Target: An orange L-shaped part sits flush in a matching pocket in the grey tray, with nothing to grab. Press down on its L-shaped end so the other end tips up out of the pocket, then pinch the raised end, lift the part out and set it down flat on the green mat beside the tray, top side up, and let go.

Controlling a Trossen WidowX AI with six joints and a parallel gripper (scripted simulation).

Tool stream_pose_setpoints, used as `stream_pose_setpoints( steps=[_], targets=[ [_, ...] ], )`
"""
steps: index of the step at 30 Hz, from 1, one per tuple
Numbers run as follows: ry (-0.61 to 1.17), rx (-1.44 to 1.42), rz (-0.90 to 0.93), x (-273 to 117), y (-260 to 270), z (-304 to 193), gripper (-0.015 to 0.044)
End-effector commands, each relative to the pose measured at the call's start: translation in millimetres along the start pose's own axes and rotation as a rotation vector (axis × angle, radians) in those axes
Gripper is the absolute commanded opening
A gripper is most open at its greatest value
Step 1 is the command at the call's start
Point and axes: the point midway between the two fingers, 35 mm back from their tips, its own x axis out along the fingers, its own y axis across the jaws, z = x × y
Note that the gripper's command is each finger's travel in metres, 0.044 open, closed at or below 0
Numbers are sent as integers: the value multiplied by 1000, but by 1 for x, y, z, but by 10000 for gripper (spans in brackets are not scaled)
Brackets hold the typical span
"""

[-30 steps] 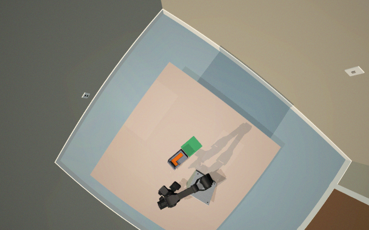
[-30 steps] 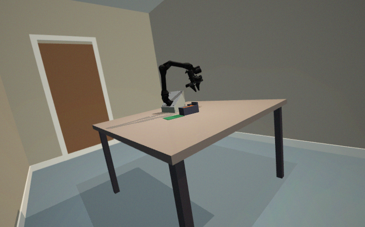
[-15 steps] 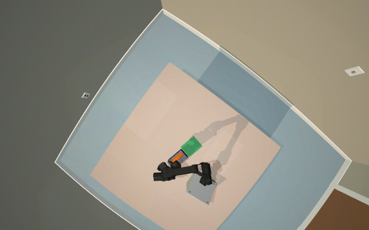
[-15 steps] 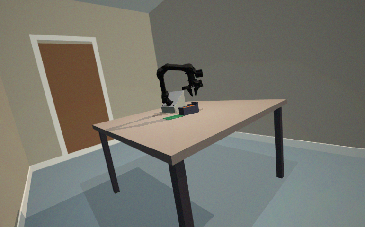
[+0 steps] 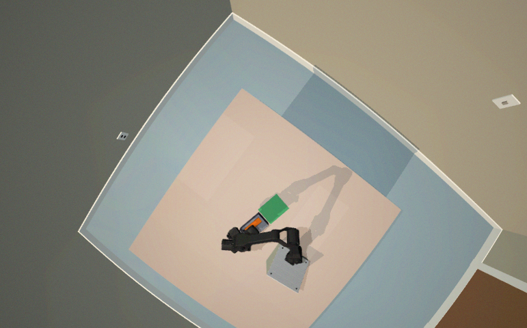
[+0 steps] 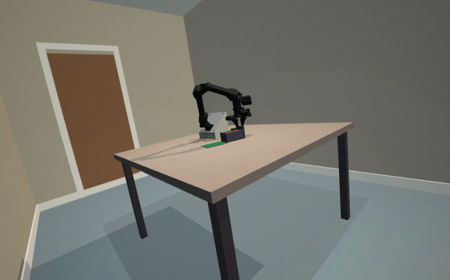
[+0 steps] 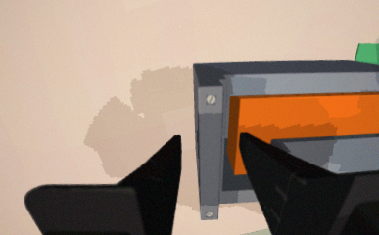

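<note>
The orange L-shaped part lies in the pocket of the grey tray. It looks level; no raised end is clear. My gripper is partly open with nothing between its fingers. In the wrist view the right finger is over the L-shaped end and hides some of it; the left finger is outside the tray, past its end bar. Whether the right fingertip touches the part cannot be told. The green mat lies flat beside the tray's other end.
The tray's end bar with two screws stands between the fingers in the wrist view. The arm's grey base block stands on the table near the tray. The arm hides part of the tray in the top view.
</note>
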Motion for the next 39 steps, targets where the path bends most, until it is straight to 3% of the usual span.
stream_pose_setpoints(
  steps=[1,19,39],
  targets=[
    [4,-7,-9,8,-2,-2,180],
    [4,-7,-10,37,-2,-2,180],
    [4,-7,-10,37,-2,-2,180]
  ],
)
